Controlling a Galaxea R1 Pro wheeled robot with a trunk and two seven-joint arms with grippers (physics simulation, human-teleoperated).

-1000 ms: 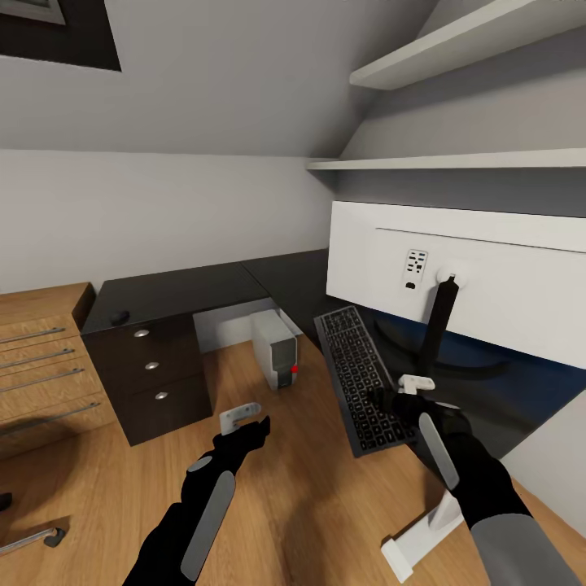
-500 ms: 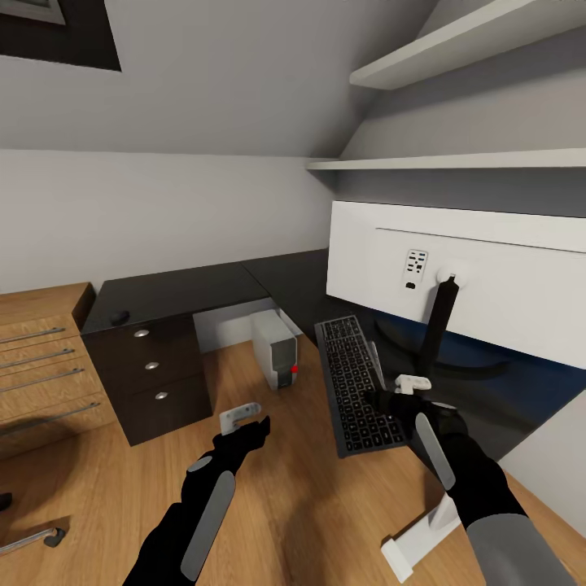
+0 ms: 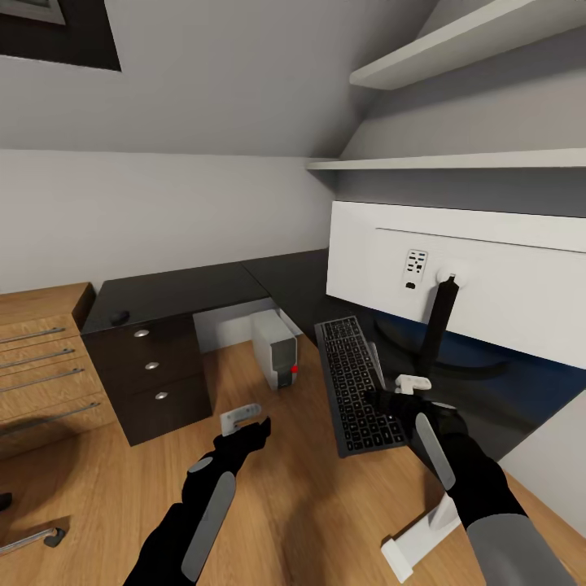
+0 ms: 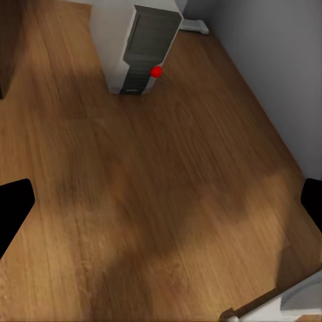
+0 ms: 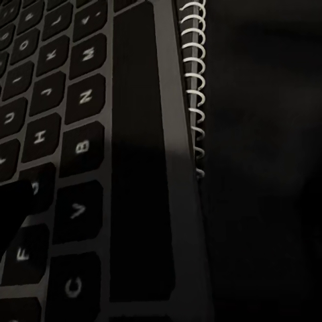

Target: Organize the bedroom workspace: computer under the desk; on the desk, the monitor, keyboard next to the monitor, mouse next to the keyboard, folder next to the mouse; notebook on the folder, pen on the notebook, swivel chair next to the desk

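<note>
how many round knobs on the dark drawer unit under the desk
3, in a column down the drawer fronts: top knob, middle knob, bottom knob. None looks hidden; the whole front shows in the head view.

The slim grey keyboard with dark keys [image 3: 356, 384] lies flat at the edge of the glossy black L-shaped desk top [image 3: 195, 286], its near end jutting a little past the rim, and along one long side a white spiral binding [image 5: 194, 87] sits just beside it. Behind it the wide monitor [image 3: 480, 277] stands upright, white back showing, on a thin black stem. The small light-grey computer tower [image 3: 275, 350], red dot on its darker front, stands on the wood-plank floor by the desk.
</note>
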